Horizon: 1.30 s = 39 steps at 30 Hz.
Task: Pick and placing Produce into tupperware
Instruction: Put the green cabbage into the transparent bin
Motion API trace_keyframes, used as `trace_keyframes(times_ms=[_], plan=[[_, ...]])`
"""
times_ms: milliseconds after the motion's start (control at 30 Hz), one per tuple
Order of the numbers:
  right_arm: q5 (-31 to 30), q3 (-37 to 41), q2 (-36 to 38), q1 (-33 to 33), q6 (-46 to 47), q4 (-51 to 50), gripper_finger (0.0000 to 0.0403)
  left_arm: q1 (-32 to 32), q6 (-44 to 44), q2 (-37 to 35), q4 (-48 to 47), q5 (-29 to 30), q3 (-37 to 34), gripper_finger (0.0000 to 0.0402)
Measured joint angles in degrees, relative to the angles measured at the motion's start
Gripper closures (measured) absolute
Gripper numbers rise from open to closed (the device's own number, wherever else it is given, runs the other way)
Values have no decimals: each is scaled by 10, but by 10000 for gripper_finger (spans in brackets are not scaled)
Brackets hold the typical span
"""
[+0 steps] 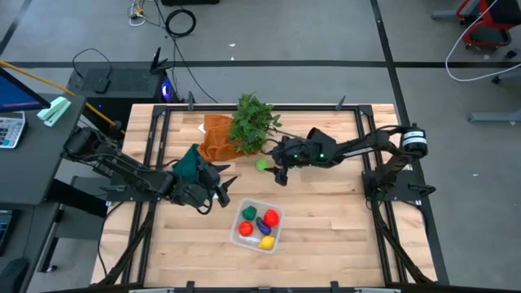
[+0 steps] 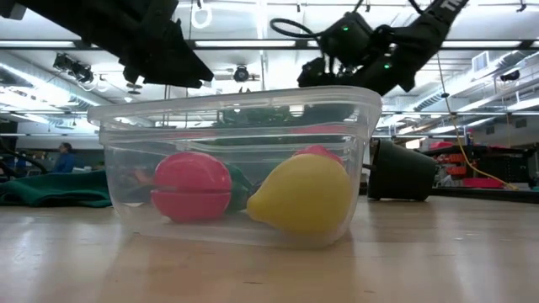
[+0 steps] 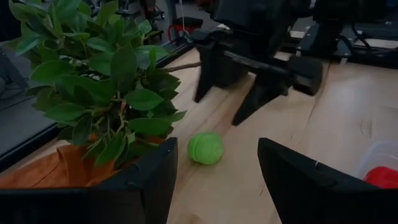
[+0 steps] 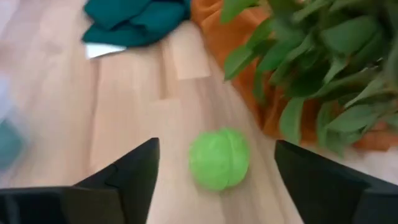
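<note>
A clear rectangular tupperware stands near the table's middle, toward the near edge. It holds two red pieces, a dark green one, a purple one and a yellow one. One light green round piece lies on the bare wood beside the leafy plant. My right gripper hangs open just right of it, and in the right wrist view the green piece sits ahead between its spread fingers, untouched. My left gripper is open, left of the tub, and faces the green piece.
A leafy plant in a black pot lies tipped over an orange cloth at the far side. A teal cloth sits by my left arm. Bare wood lies right of the tub.
</note>
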<state>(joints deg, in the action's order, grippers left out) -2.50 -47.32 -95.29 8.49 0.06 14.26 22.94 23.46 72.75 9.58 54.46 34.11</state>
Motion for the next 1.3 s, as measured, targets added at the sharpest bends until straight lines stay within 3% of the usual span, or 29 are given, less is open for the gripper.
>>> trace_keyframes(times_ms=[267,1300], plan=[[-36,-12,-40,0,8,4,62,-3,-1,0,0,0,0,173],[-22,-19,-81,0,48,41,50,-4,-1,0,-3,0,0,169]])
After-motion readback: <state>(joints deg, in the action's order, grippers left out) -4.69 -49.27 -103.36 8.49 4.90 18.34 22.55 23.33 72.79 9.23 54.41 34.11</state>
